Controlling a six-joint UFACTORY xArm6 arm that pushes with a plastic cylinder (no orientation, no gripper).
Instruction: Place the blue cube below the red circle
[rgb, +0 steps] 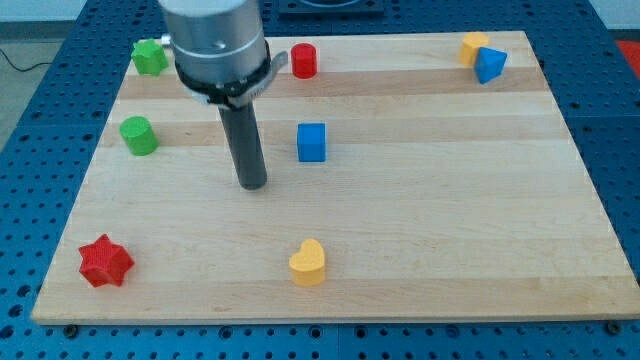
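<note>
tip (253, 185) left of blue cube (312, 142)

Bright, even overhead light, soft short shadows beside the blocks, mild sheen on the wooden board (450, 200), focus sharp.

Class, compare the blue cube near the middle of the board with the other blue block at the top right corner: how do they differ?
The blue cube is box-shaped; the blue block at the view's top right looks wedge-like or triangular. The blue cube stands alone, while the blue block touches a yellow block. My tip sits just left of the blue cube, far from the blue block. Both share the same blue.
</note>
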